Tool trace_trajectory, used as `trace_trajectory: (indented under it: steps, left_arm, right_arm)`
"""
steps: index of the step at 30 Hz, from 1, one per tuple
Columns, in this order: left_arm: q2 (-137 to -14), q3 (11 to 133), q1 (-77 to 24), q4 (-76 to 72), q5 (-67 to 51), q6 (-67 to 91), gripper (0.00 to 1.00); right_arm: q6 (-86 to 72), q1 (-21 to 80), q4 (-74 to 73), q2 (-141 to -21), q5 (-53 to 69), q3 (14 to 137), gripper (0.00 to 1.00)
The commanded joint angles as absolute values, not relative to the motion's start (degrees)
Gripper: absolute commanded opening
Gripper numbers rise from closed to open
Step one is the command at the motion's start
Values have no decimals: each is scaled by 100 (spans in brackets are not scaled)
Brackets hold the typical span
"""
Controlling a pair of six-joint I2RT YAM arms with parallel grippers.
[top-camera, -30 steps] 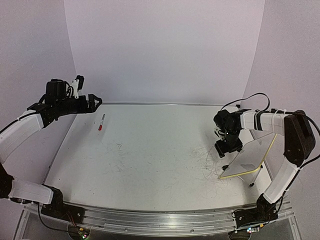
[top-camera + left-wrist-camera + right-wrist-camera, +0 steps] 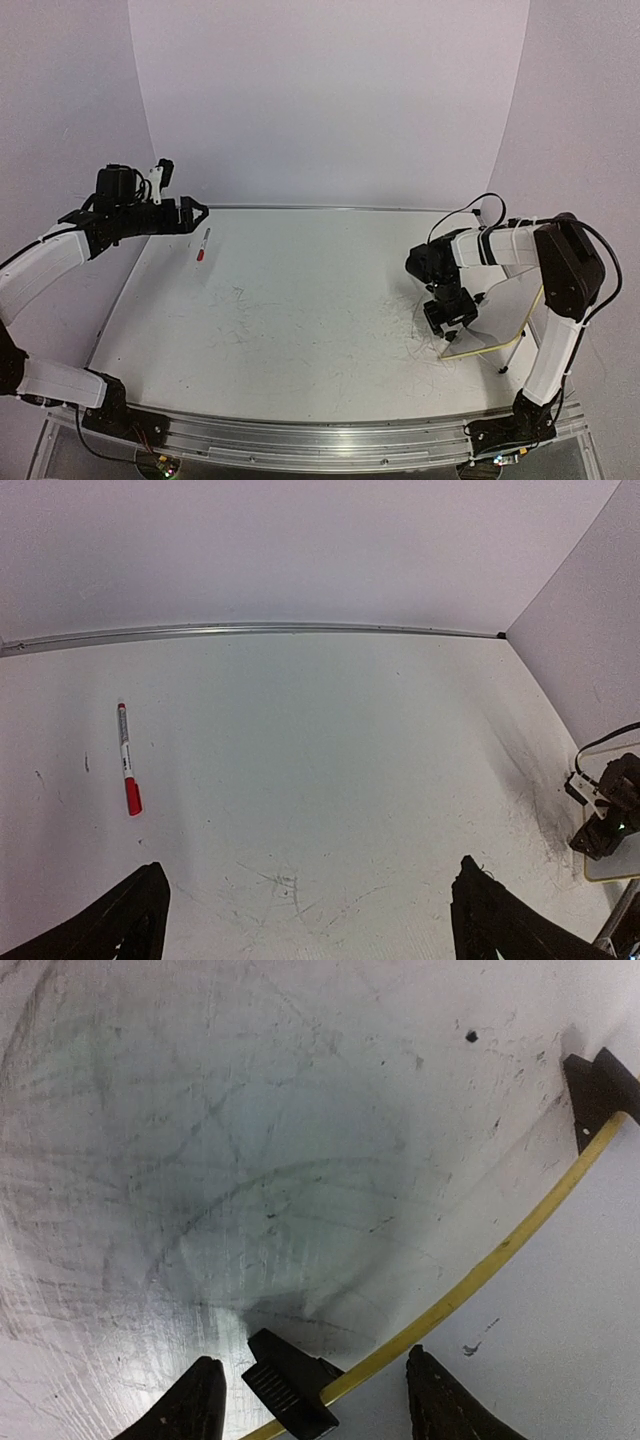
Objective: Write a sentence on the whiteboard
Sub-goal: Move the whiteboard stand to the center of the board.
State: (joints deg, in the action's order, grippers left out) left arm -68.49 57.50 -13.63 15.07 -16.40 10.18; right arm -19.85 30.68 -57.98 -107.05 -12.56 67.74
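At far right, whiteboard (image 2: 497, 318), white face, pale yellow rim, black feet.

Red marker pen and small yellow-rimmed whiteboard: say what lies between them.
Top view: scribbled white tabletop, then the right gripper at the whiteboard rim.

One camera sits high up behind me. It looks down and forward, from far enough away to see the whole bench (image 2: 300, 340). The camera on my left wrist is up at the far left. It looks down and across the bench toward the right side. Both see the red pen (image 2: 126, 770) and my right end effector (image 2: 447, 312). My right wrist camera is very close and looks down at the whiteboard (image 2: 560, 1360) edge. The high camera sees that edge too.
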Motion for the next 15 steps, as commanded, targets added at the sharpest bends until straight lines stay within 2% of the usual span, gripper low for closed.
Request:
trace_trajectory:
  steps: [1, 15]
  left_arm:
    - [-6608, 5684, -1392, 1391, -1714, 905, 99]
    - [-6606, 5653, -1393, 1363, -1705, 912, 99]
  right_arm:
    - [-2109, 3076, -5803, -10885, -1318, 6618, 57]
    - [-1956, 3094, -5634, -10737, -1046, 6635, 28]
